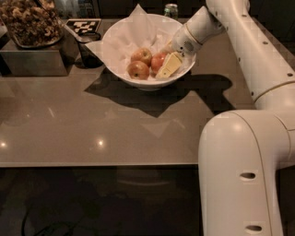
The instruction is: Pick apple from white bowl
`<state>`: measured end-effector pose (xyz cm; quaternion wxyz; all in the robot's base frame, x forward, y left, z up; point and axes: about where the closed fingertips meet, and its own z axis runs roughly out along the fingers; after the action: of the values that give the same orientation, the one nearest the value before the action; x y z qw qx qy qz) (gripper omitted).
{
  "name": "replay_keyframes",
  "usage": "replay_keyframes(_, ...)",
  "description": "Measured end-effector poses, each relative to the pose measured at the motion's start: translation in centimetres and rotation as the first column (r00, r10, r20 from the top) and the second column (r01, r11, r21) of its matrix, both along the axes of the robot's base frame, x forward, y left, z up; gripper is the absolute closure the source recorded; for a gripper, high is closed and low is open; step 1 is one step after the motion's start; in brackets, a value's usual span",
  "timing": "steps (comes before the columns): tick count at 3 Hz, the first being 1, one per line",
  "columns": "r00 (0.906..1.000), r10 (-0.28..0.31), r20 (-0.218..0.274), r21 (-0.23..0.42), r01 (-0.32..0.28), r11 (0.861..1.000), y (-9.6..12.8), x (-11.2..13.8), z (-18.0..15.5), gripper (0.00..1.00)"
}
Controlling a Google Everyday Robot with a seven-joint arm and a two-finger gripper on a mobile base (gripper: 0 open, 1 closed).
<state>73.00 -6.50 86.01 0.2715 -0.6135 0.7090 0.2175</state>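
The white bowl, deep and lined with crumpled white paper, stands at the back middle of the table. Three apples lie in it. The reddest apple is on the right side of the bowl. Two yellower apples lie to its left. My gripper reaches down into the bowl from the right, its pale yellow tip right against the red apple's right side. Part of that apple is hidden behind the gripper.
A clear jar of brown snacks sits at the back left on a grey box. A black cup and a tag marker stand left of the bowl. A green can is behind the bowl. My arm's large white link fills the right foreground.
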Motion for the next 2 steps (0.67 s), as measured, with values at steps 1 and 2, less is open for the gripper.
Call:
replay_keyframes(1,0.9999,-0.010,-0.010,-0.004,0.010,1.000,-0.27,0.30,-0.45,0.38)
replay_keyframes(2,0.9998,-0.016,-0.011,-0.004,0.016,1.000,-0.39,0.44,-0.34,0.61)
